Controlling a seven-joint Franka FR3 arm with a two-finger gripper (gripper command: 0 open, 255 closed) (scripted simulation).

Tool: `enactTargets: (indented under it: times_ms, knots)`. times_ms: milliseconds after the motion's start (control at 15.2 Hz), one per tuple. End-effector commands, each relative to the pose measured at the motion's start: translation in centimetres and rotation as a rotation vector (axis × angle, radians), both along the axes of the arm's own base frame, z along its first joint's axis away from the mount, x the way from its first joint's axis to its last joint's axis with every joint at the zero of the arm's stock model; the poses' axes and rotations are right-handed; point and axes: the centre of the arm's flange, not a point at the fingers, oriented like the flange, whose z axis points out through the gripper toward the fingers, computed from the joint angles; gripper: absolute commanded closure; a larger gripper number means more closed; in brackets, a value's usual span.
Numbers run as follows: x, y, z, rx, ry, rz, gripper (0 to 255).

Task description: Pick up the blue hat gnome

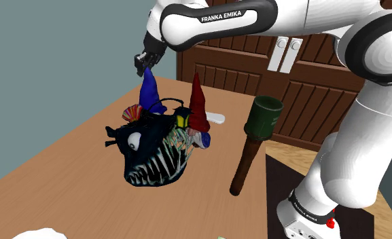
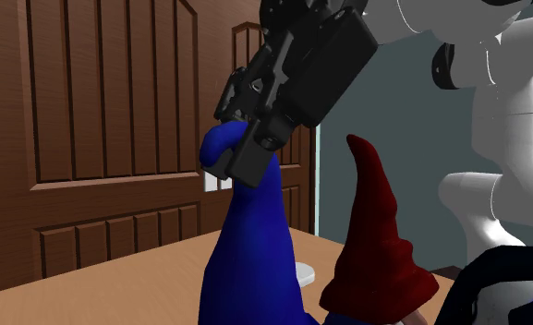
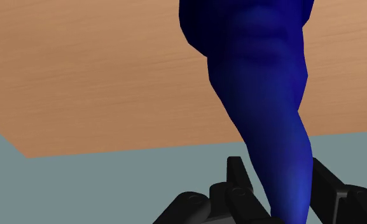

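Note:
The blue hat gnome (image 1: 149,95) stands at the far side of a wooden table (image 1: 65,176), its body hidden behind a black anglerfish toy (image 1: 150,149). My gripper (image 1: 145,68) comes down onto the tip of its tall blue hat and is still open around it. In the second exterior view the open gripper (image 2: 236,157) is around the curled tip of the blue hat (image 2: 250,249). The wrist view has the black fingers (image 3: 236,175) on either side of the narrow end of the hat (image 3: 264,76), with the gripper (image 3: 278,184) still open around it.
A red hat gnome (image 1: 198,105) stands close beside the blue one, also (image 2: 375,240). A green stick grenade (image 1: 255,136) lies toward the shoulder view's right. A small white object (image 1: 216,118) lies behind the gnomes. Brown panelled doors (image 1: 289,75) stand behind the table.

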Motion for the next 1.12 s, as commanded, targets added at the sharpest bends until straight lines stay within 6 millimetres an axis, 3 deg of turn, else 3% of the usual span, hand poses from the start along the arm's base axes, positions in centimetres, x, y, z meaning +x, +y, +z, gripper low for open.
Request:
enactTargets:
  times_ms: [0, 924, 1056]
  knots:
    - [0.0, 0.0, 0.5, 0.0, 0.001, 0.0, 255]
    - [0.0, 0.0, 7.9, 0.0, 0.001, 0.0, 255]
    - [0.0, 0.0, 8.0, 0.0, 0.001, 0.0, 255]
